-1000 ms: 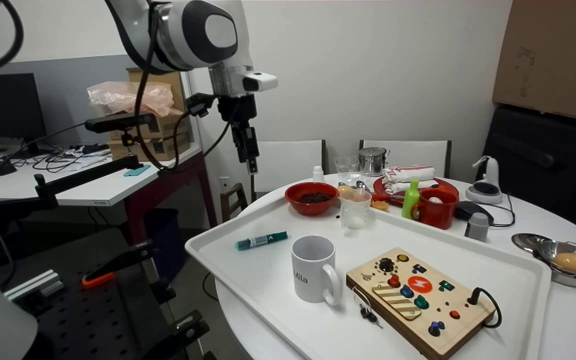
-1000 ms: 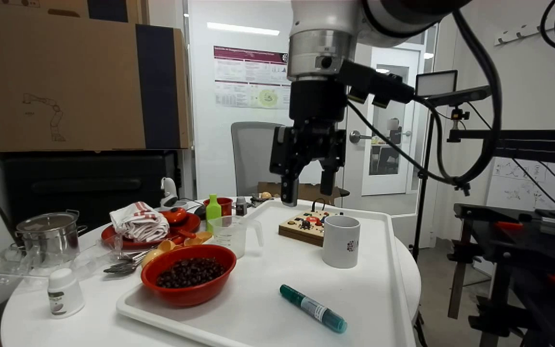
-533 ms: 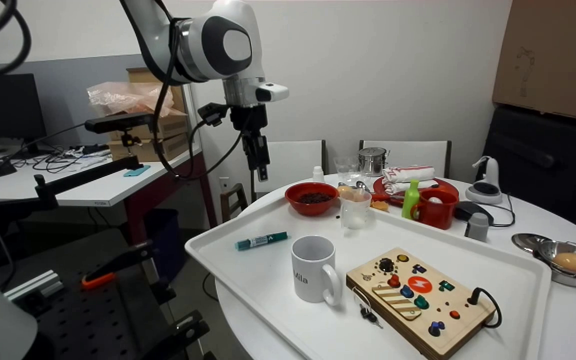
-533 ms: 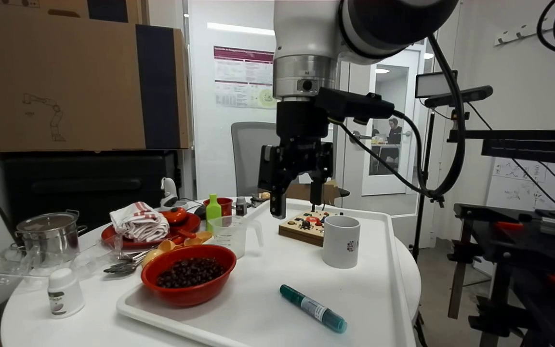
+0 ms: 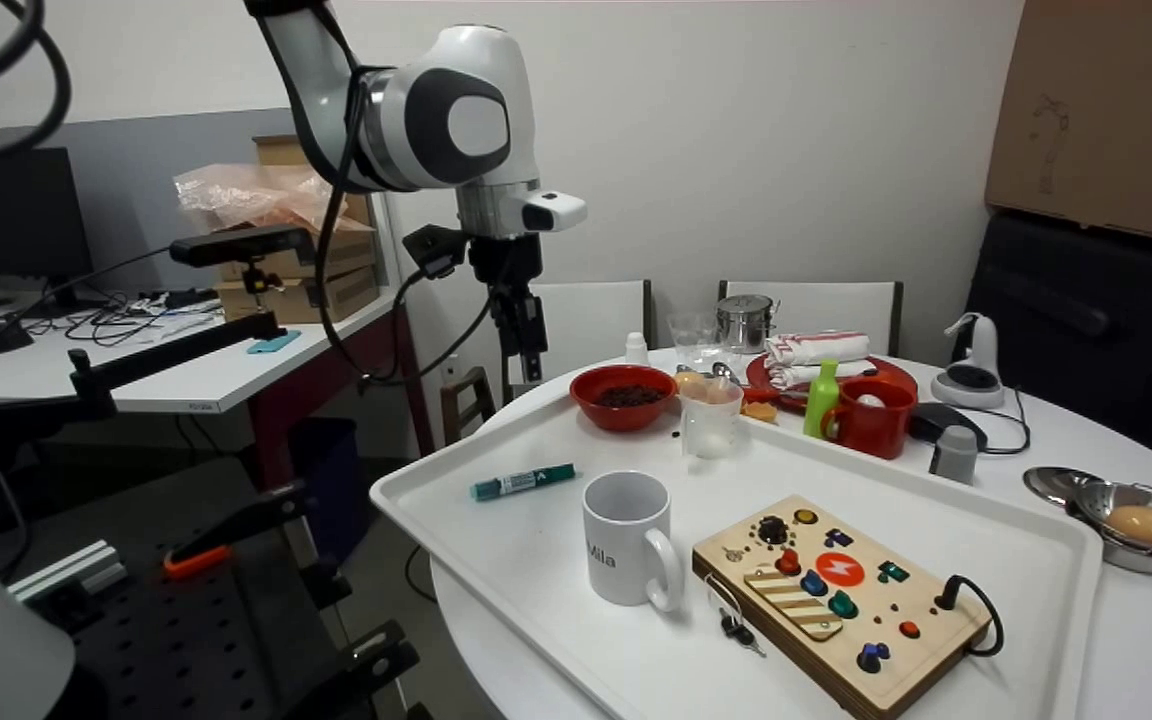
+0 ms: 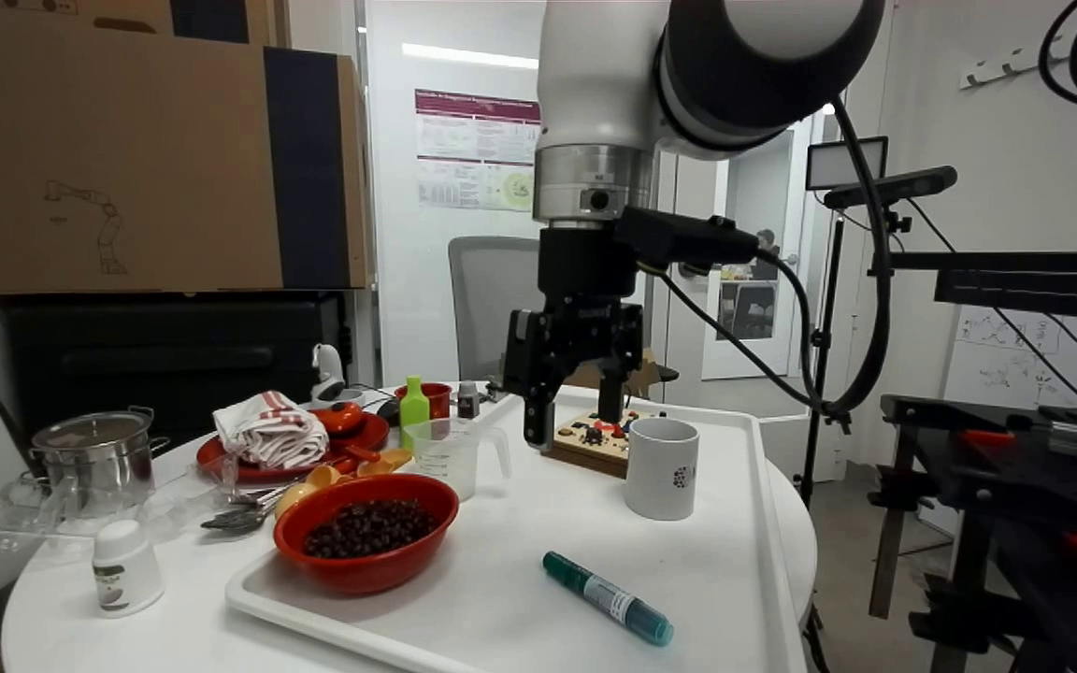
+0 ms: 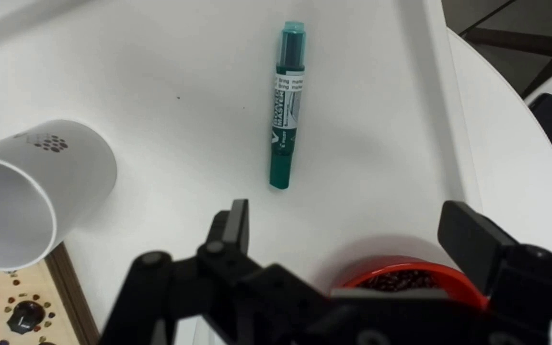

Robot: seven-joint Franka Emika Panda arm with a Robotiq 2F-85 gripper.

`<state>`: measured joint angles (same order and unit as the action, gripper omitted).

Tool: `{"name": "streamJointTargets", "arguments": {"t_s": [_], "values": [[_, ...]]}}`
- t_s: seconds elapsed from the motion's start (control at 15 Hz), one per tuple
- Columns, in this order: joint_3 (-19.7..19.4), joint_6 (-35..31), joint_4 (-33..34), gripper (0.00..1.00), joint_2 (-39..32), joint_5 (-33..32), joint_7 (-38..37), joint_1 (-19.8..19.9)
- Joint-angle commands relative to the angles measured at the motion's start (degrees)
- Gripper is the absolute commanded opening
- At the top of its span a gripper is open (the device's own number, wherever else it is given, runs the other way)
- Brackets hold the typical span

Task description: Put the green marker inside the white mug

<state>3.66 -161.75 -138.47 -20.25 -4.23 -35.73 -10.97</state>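
Note:
The green marker (image 5: 523, 481) lies flat on the white tray (image 5: 496, 606); an exterior view (image 6: 608, 597) and the wrist view (image 7: 286, 105) show it too. The white mug (image 5: 626, 550) stands upright on the tray, a short way from the marker. It also shows in an exterior view (image 6: 662, 467) and at the left of the wrist view (image 7: 79, 163). My gripper (image 6: 576, 425) points down, high above the tray. In the wrist view the gripper (image 7: 345, 211) has its fingers wide apart with nothing between them; the marker lies beyond the fingertips, nearer the left finger's side.
A red bowl of dark beans (image 6: 366, 570) stands at the tray's edge, below the gripper in the wrist view (image 7: 400, 268). A wooden knob box (image 5: 841, 600) sits beside the mug. A clear measuring cup (image 6: 445, 458), a green bottle (image 6: 414, 411) and a red mug (image 5: 871, 420) stand nearby.
My gripper has come down and shifted sideways, rightward in one exterior picture and leftward in another. It stays open. The marker and the mug have not moved.

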Motion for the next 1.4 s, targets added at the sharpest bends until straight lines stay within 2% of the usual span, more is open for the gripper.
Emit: {"name": "streamJointTargets", "arguments": {"t_s": [0.0,0.47,1.07,1.27,1.33], "values": [[-0.55,-3.28,2.40,1.00,-5.70,4.45,5.64,0.46],[-6.27,-3.45,8.46,1.00,-13.97,5.04,6.91,-3.81],[-8.43,-0.92,15.69,1.00,-22.79,5.28,7.28,-7.10],[-8.35,-0.24,17.27,1.00,-24.66,5.90,7.78,-6.57],[-6.18,-0.11,17.67,1.00,-24.99,7.14,9.23,-4.14]]}}
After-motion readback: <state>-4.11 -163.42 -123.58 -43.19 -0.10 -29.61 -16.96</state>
